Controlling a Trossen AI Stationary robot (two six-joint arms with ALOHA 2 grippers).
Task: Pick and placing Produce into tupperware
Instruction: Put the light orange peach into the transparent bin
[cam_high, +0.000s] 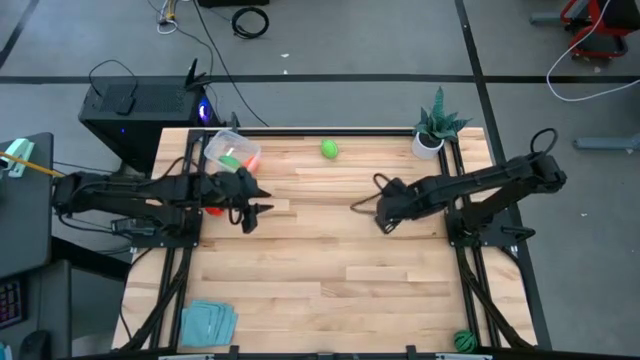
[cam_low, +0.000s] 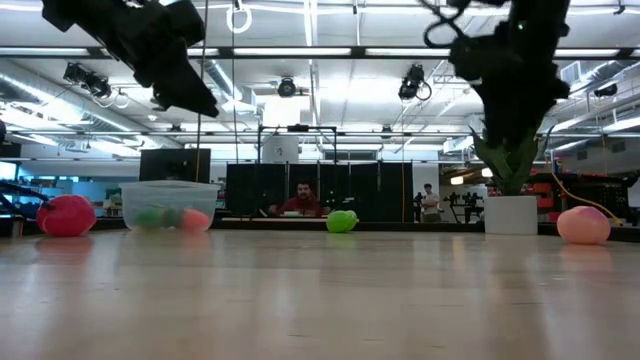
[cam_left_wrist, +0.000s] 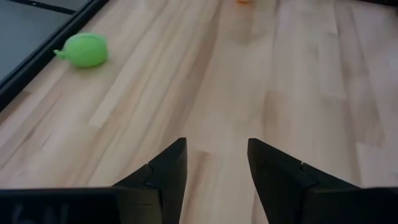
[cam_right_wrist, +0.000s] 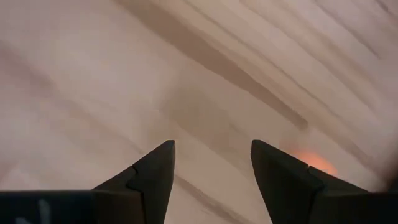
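Nearest the overhead camera, at the bench's (cam_high: 320, 270) front edge, a folded teal cloth (cam_high: 208, 322) lies on the left and a dark green striped ball (cam_high: 463, 341), partly cut off by the frame, sits at the right corner. Farther back on the left, the small clear plastic tub (cam_high: 231, 150) holds a green piece and an orange-red piece; their shapes are blurred through its wall. A red piece (cam_high: 212, 209) beside the left arm is mostly hidden under it. The left hand (cam_high: 252, 212) hangs above bare wood near the tub, its fingers (cam_left_wrist: 163, 177) parted with nothing between them. A light green ball (cam_high: 329, 149) rests alone at mid-back. The right hand (cam_high: 384, 216) hovers right of centre, fingers (cam_right_wrist: 152, 174) likewise apart and empty; an orange blur (cam_right_wrist: 311, 163) shows past them, too soft to identify. A spiky green plant in a white pot (cam_high: 432, 131) stands at the back right corner.
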